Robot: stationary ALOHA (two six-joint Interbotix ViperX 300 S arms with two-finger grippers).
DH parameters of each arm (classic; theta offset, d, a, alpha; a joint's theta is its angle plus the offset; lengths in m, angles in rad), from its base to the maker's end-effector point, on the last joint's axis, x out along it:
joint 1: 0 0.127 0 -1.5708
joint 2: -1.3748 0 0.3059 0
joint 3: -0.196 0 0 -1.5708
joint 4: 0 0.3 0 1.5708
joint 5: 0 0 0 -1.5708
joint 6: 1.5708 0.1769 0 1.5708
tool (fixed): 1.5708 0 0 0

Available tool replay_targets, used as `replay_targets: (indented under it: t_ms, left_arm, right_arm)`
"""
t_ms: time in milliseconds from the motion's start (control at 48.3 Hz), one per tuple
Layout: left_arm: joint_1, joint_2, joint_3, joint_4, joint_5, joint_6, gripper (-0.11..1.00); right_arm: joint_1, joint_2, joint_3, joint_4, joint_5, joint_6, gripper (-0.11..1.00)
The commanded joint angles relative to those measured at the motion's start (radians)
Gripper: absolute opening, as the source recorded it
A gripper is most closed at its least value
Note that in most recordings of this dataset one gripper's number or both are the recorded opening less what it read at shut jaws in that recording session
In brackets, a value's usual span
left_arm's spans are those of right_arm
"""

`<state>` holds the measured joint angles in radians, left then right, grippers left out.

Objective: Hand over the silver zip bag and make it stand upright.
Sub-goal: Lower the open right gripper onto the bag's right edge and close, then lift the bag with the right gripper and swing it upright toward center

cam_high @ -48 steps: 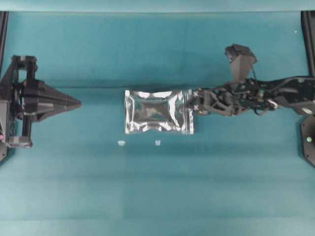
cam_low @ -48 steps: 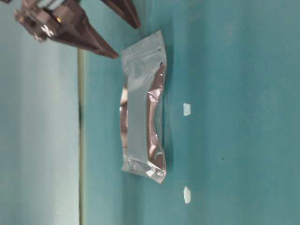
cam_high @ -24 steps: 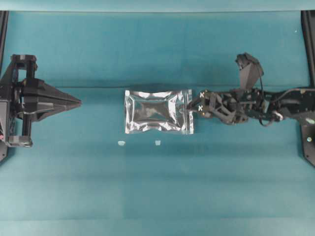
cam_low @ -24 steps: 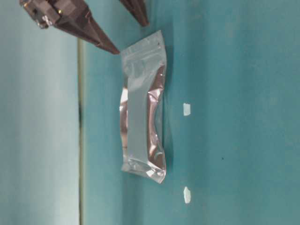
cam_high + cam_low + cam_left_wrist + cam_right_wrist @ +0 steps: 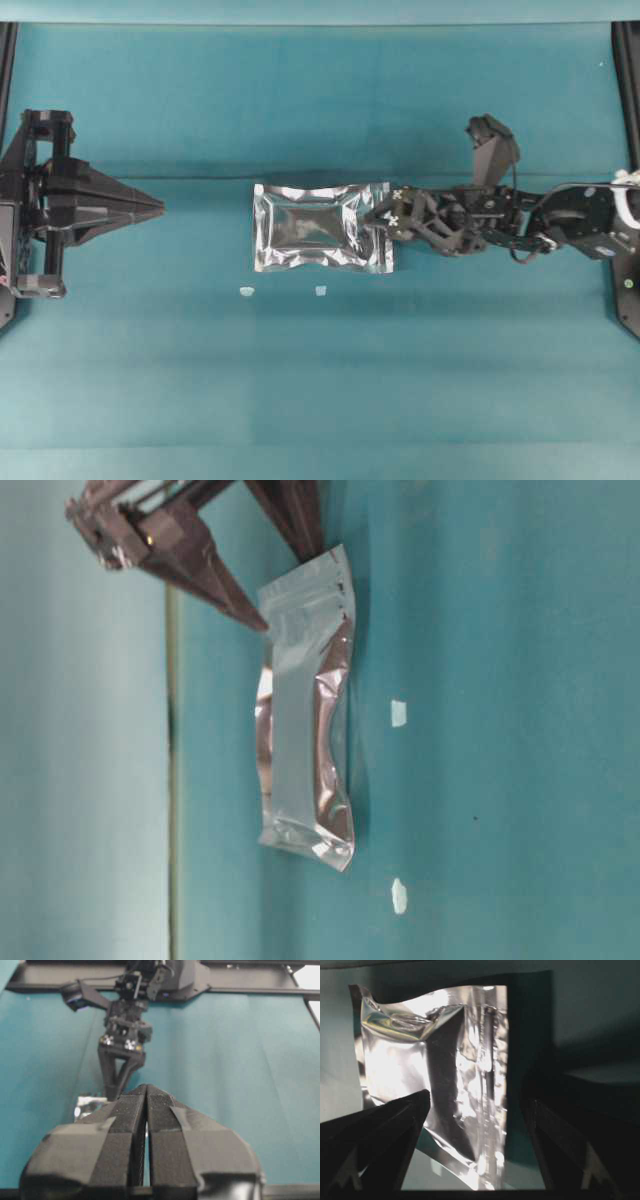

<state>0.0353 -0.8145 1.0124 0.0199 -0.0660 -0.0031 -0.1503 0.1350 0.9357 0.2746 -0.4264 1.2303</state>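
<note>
One silver zip bag [image 5: 322,226] lies flat mid-table. The right gripper [image 5: 381,216] is spread wide around its end. The left gripper [image 5: 160,208] is pinched closed, far off. Two white scraps [image 5: 246,291] lie nearby.

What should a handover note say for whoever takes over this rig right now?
Right tool: open, jaws straddling the zip end of the silver zip bag, one finger above it, not closed on it.
Left tool: shut, empty, parked far left, well apart from the bag.
Bag: lying flat mid-table; two white scraps on the cloth beside it.
Done: approach only.
Left: grasp, lift, pass to left tool, stand it upright.
</note>
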Motion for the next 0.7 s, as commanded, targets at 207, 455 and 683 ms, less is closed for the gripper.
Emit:
replay_targets:
  t_ms: [207,455,683]
  left_arm:
    - [0.002,-0.002,-0.018,0.003,-0.005,0.003,0.00]
    - [0.002,-0.002,-0.017,0.003,-0.005,0.005,0.00]
    - [0.002,-0.002,-0.014,0.003,-0.005,0.005,0.00]
  right_arm:
    - [-0.002,0.025,-0.035,-0.005,-0.003,0.008,0.91]
    - [-0.005,0.032,-0.043,-0.005,0.011,0.008,0.90]
    - [-0.009,0.037,-0.066,-0.005,0.071,-0.006,0.85]
